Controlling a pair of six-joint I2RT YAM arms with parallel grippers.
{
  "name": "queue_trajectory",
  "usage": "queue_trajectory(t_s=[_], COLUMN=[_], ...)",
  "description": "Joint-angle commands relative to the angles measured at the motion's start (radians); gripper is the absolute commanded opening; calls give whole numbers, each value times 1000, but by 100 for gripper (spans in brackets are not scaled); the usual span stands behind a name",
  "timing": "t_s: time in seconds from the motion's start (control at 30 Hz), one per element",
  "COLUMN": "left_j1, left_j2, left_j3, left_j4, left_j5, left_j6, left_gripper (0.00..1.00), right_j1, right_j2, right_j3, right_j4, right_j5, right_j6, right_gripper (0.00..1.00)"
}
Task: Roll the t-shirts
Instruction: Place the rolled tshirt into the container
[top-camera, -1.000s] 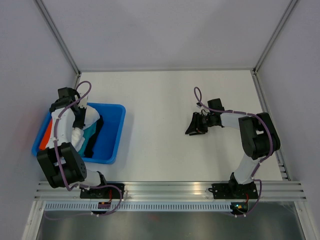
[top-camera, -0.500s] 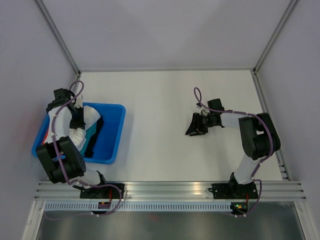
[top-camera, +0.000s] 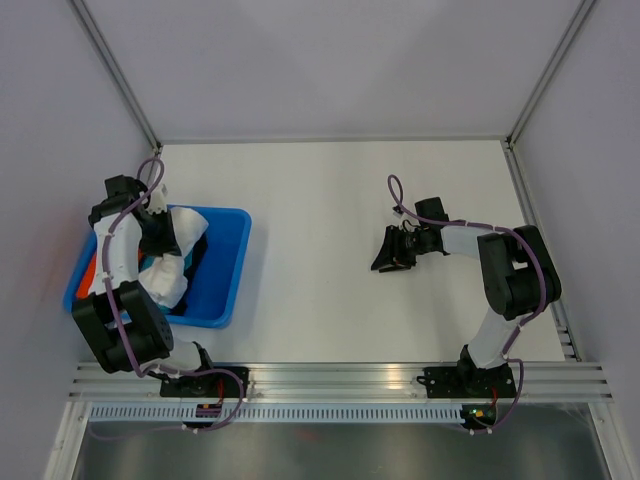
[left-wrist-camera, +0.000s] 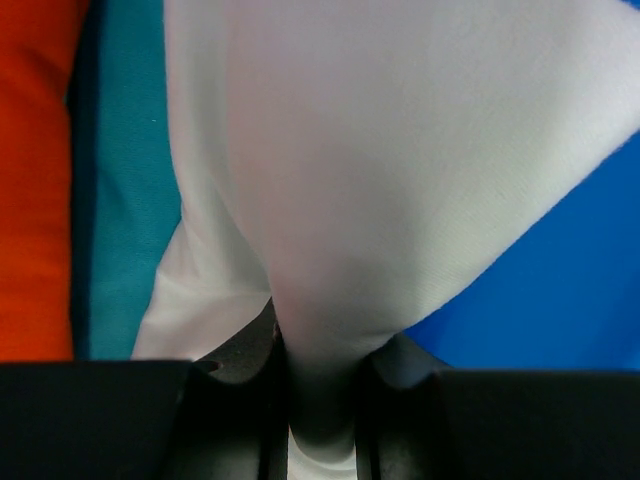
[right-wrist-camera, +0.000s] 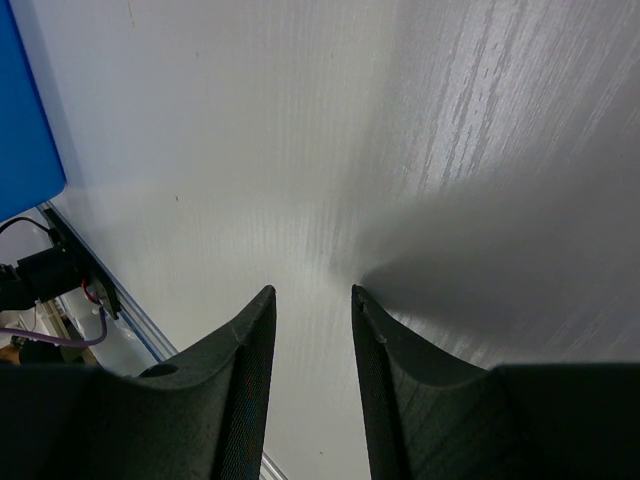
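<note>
Left claw (left-wrist-camera: 322, 400) pinched the white t-shirt (left-wrist-camera: 380, 170) in the tray (top-camera: 228, 270); right claw (right-wrist-camera: 310, 330) stood part-open, empty; seemingly 0 t-shirts rolled.

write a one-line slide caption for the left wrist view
White t-shirt pinched in the left gripper, over the orange t-shirt and teal t-shirt in the blue tray

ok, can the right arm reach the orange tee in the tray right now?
Probably not. The right gripper hovers mid-table, far from the blue tray; the orange tee lies along its left side, beyond the left arm and white tee.
</note>
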Motion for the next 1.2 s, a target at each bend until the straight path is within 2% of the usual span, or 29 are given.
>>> queue_trajectory(t_s=[0.0, 0.2, 0.33, 0.5, 0.63, 0.8, 0.93, 1.0, 1.1, 1.13, 1.17], left_j1=[-15, -74, -153, -167, -199, -215, -213, -215, -218, -218, -219], left_j2=[-41, -22, -15, 17, 17, 31, 100, 117, 120, 120, 117], left_j3=[-3, -64, -127, -163, -207, -247, -216, -210, -227, -235, -233], left_j4=[-16, 21, 58, 106, 162, 213, 218, 219, 228, 231, 231], left_j5=[92, 120, 125, 134, 203, 209, 214, 238, 278, 287, 299], left_j6=[-85, -92, -104, -141, -177, -222, -225, -228, -225, -222, -220], left_gripper=[2, 2, 2, 2, 3, 10, 13, 16, 31, 40, 43], right_j1=[-3, -3, -3, -3, -2, -3, -3, -3, -3, -3, -3], right_j2=[-15, -29, -38, -61, -71, -77, -77, -75, -78, -78, -77], right_j3=[-17, -31, -34, -48, -59, -54, -48, -47, -47, -47, -47], right_j4=[-49, -40, -43, -52, -64, -70, -77, -81, -87, -90, -90], right_j5=[67, 79, 90, 105, 118, 124, 130, 132, 138, 138, 139], right_j6=[-32, -11, 2, 5, 8, 14, 15, 14, 9, 6, 8], right_gripper=[43, 43, 43, 43, 43, 43, 43, 43, 43, 43, 43])
